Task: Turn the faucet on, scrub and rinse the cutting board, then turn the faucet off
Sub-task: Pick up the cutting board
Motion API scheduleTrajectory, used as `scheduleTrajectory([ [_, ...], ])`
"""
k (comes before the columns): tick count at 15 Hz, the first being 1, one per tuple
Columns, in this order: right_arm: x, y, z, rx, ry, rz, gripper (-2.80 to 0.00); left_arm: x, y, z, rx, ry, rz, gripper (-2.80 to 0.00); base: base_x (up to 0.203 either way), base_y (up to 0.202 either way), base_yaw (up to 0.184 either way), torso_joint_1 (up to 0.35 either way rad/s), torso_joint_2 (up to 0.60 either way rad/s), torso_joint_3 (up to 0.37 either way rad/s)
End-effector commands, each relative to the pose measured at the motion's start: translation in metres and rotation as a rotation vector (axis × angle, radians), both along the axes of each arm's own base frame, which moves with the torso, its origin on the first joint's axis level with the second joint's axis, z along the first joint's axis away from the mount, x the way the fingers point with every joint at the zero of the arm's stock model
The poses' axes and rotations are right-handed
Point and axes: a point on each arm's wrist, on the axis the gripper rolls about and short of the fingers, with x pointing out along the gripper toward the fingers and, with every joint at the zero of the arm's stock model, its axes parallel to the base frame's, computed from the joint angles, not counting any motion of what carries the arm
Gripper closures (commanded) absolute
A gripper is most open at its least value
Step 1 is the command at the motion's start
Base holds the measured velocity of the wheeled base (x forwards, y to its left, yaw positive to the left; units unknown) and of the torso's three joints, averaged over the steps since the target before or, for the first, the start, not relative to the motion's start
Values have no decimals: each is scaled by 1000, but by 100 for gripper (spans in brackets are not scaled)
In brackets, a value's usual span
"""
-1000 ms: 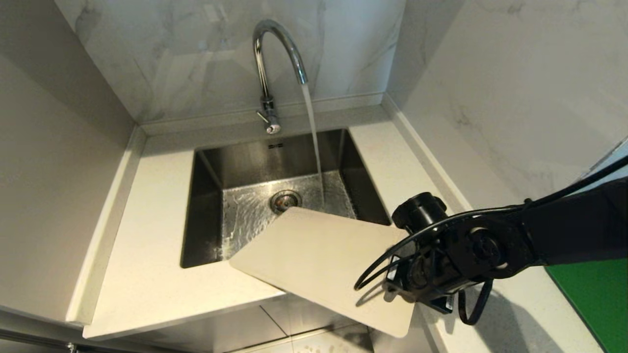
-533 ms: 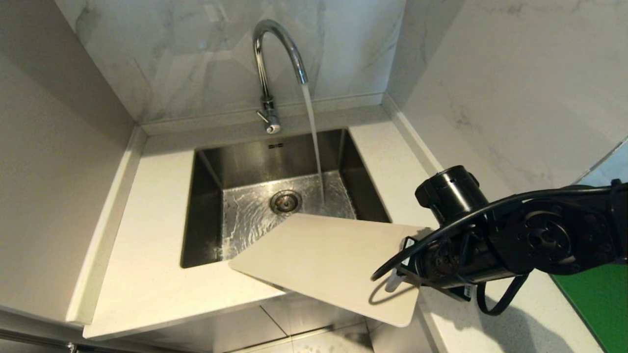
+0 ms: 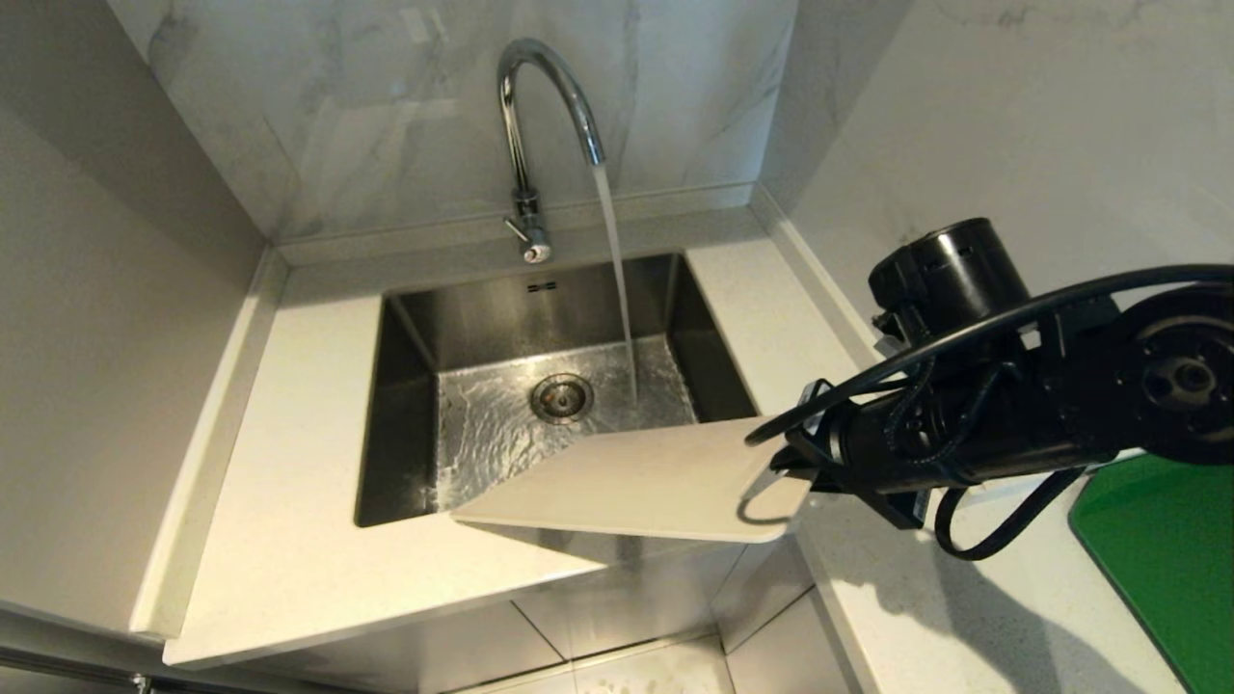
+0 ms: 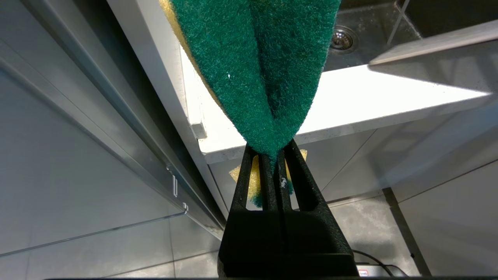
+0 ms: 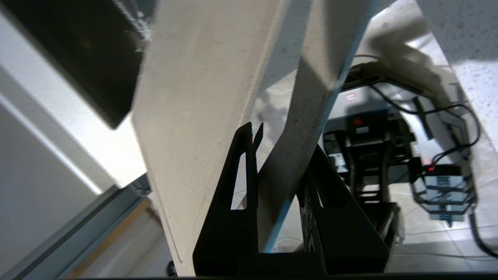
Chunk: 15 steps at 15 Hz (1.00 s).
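The chrome faucet (image 3: 540, 87) is running, and its stream (image 3: 617, 280) falls into the steel sink (image 3: 405, 405) just behind the cutting board. The cream cutting board (image 3: 627, 477) hangs over the sink's front right corner, with its left corner at the sink's front rim. My right gripper (image 3: 786, 472) is shut on its right end. In the right wrist view the right gripper (image 5: 278, 155) clamps the board's handle strip (image 5: 311, 77), with one finger in the slot. Out of the head view, my left gripper (image 4: 272, 155) is shut on a folded green-and-yellow sponge (image 4: 253, 58).
White counter (image 3: 280, 482) surrounds the sink, with marble walls behind and to the right. A green mat (image 3: 1166, 549) lies on the counter at far right. Tiled floor (image 3: 627, 665) shows below the counter's front edge. The faucet's small lever (image 3: 518, 229) points left.
My right arm has risen and drawn back to the right, lifting the board's held end. The board's left corner has stayed by the sink's front rim. Water keeps running.
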Motion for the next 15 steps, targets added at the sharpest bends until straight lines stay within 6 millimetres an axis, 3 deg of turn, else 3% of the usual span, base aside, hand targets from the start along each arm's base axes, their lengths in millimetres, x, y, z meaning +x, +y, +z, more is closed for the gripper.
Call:
scheduleTrajectory([
  [1,-5,-5,25,34,-61,-10,0,0,0,0,0,0,0,0,0,0,0,0,0,0],
  [6,-21,-13,59,113,-141,28,0,0,0,0,0,1,0,0,0,0,0,0,0,0],
  [15,-42,-23,102,224,-215,79,0,0,0,0,0,0,0,0,0,0,0,0,0,0],
])
